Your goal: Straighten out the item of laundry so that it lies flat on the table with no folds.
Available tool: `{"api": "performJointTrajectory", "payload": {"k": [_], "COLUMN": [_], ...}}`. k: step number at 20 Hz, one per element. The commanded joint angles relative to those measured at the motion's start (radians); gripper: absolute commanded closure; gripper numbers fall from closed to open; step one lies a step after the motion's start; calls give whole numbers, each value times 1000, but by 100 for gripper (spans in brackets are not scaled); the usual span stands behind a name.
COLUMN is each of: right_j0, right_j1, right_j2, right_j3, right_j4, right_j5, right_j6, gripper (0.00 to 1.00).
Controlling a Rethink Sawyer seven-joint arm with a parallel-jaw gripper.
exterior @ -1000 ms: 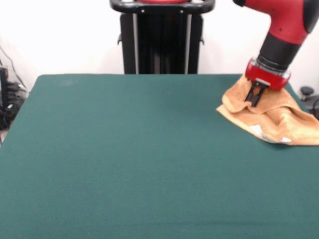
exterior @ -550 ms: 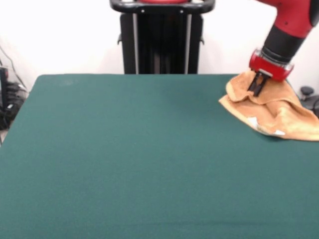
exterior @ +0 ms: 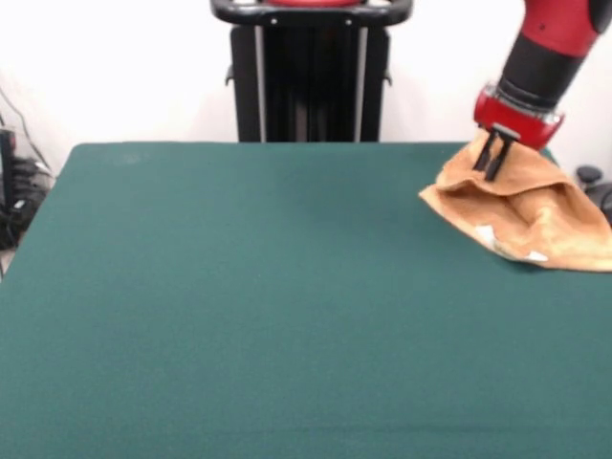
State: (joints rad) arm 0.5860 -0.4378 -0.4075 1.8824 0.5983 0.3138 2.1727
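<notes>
below the gripper [exterior: 491, 164], the orange-tan towel [exterior: 521, 212] rises to a peak, and the gripper's two dark fingers [exterior: 494, 156] are pinched together on that peak, gripping a bunch of the cloth. the fingers point down and are set close, with fabric gathered around their tips. above them sits the red collar of the wrist, then a black section, then the red arm [exterior: 555, 38] leaning up and away toward the top right corner.

from the gripped peak the towel drapes downward in slopes, tent-like, with a deep fold running down beneath the gripper and a pocket of shadow beside it. its lower part lies spread on the dark green desk [exterior: 268, 306], reaching down and to the right of the gripper as far as the picture's right edge, where it is cut off. a small white tag [exterior: 486, 233] shows on the cloth below the gripper, and another pale patch [exterior: 535, 255] lies along the towel's near edge, lower and to the right. the towel is crumpled and partly lifted, not flat.

to the left of the gripper the desk stretches away bare and green, and the whole towel sits at the desk's far right corner. further left, at about the gripper's height and behind the desk's far edge, stands the black pedestal [exterior: 311, 72] against a white wall. some dark cables hang further left still.
</notes>
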Motion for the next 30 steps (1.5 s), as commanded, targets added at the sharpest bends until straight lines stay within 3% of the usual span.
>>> {"api": "performJointTrajectory", "payload": {"k": [1,7,16,22,30], "right_j0": [-151,-321,-571,-654,-678], "right_j1": [-165,-324,-394,-424,-439], "right_j2": [38,55,167,223,253], "right_j3": [78,101,142,132,107], "right_j4": [-84,-214,-359,-434,-512], "right_j5": [181,304,260,288,311], "right_j6": [16,-95,-194,-172,-113], "gripper": [100,100,100,100,100]}}
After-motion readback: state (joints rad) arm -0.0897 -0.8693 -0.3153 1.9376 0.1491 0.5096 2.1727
